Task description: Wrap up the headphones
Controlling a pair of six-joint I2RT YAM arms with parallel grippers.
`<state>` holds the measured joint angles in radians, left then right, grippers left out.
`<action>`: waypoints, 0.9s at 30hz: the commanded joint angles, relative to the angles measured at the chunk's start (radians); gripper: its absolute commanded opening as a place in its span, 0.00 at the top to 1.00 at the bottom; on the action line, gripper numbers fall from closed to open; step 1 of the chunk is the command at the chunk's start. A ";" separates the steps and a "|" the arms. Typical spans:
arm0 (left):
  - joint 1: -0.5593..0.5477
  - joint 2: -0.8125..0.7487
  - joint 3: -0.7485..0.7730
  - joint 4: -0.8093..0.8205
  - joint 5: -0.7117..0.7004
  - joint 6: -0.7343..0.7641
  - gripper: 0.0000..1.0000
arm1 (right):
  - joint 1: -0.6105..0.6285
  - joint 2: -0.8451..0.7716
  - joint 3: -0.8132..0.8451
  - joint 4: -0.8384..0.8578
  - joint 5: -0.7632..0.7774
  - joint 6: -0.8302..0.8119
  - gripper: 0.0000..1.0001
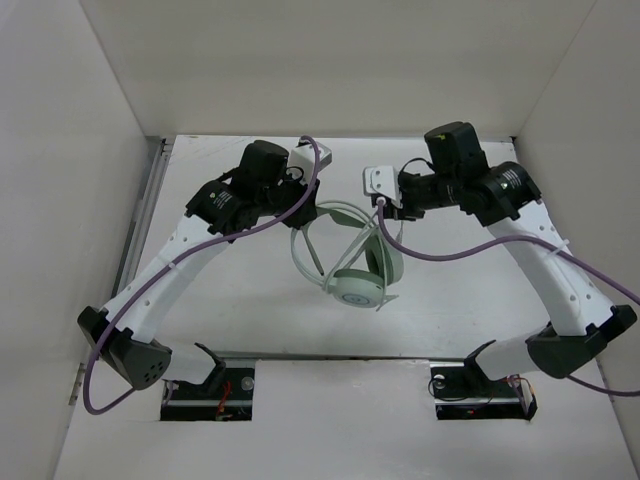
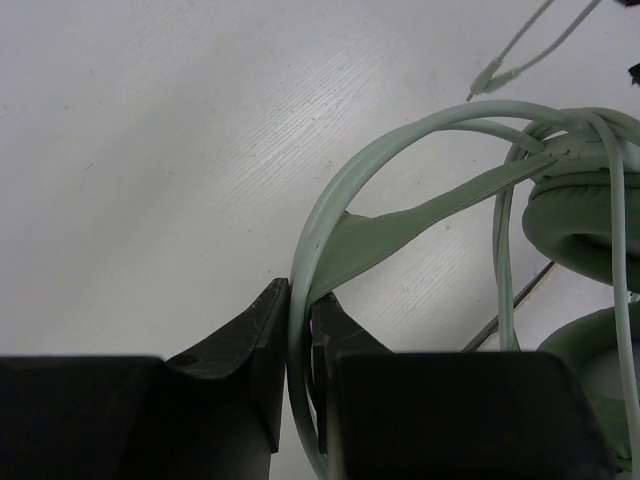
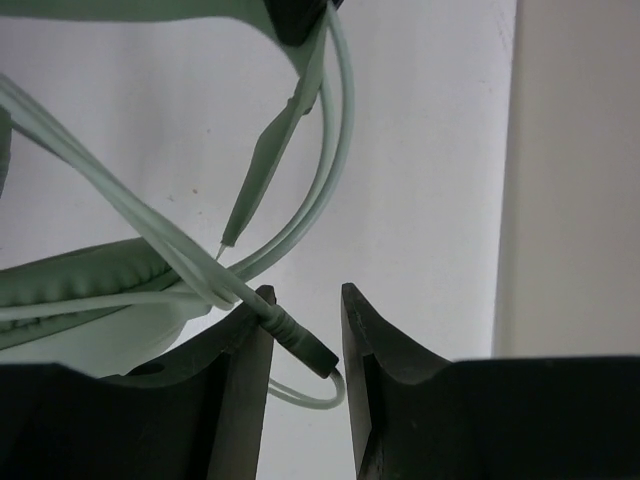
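Headphones (image 1: 358, 287) at bench (image 1: 230, 300) centre, earcup at 6 o'clock of headband loop. Left hand (image 2: 300, 340) clenched on thin headband (image 2: 330, 210). Right hand (image 3: 306, 300) released, cord (image 3: 150, 225) sleeve between its parted fingers. Judged light; headband springy, cord limp, tangle-prone. Best hold: stiffer sleeve.

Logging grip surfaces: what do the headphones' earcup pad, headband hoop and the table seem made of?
Earcup pad: soft matte leatherette-like cushion, rounded and puffy. Headband hoop: smooth, slightly glossy plastic or coated wire. Table: white-painted wood, probably; faint grain lines.
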<state>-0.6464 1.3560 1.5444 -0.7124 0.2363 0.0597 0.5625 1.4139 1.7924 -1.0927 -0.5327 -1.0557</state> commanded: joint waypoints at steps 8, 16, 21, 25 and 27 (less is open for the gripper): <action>0.003 -0.057 0.032 0.034 0.072 -0.031 1.00 | -0.006 -0.075 -0.228 0.096 -0.026 0.045 0.61; 0.026 -0.054 0.045 0.034 0.089 -0.052 1.00 | -0.013 -0.084 -0.214 0.142 -0.039 0.109 0.57; 0.058 -0.060 0.040 0.041 0.103 -0.072 1.00 | -0.045 -0.093 -0.202 0.152 -0.043 0.114 0.57; 0.106 -0.061 0.043 0.050 0.124 -0.112 1.00 | -0.057 -0.105 -0.194 0.146 -0.067 0.135 0.57; 0.126 -0.061 0.043 0.056 0.135 -0.126 1.00 | -0.065 -0.112 -0.194 0.149 -0.075 0.149 0.57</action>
<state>-0.5426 1.3506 1.5448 -0.7338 0.2985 0.0086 0.5076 1.3388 1.5566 -0.9829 -0.5602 -0.9371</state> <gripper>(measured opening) 0.097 0.428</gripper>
